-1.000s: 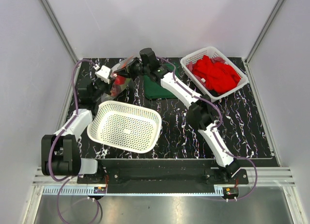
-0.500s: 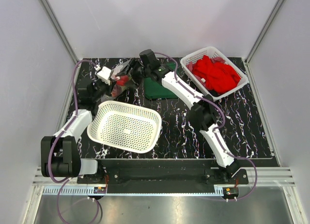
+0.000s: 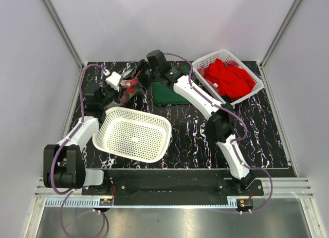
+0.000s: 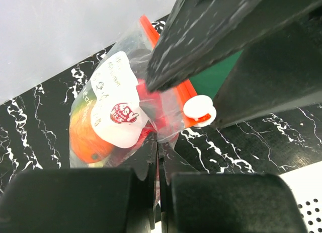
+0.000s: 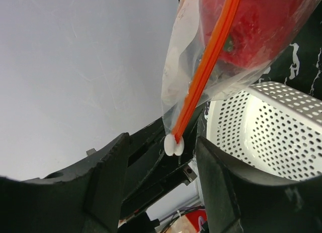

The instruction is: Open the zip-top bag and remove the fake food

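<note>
Left hand (image 4: 159, 151) is clamped on the clear plastic of the zip-top bag (image 4: 123, 87) at the back left of the counter (image 4: 35, 112). Right hand (image 5: 163, 147) stands apart, straddling the white slider (image 5: 173, 145). Fake food (image 5: 251, 21) sits inside.

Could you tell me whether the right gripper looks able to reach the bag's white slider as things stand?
Probably yes: the white slider sits between the right gripper's open fingers, unobstructed, while the left gripper pins the zip-top bag.
</note>
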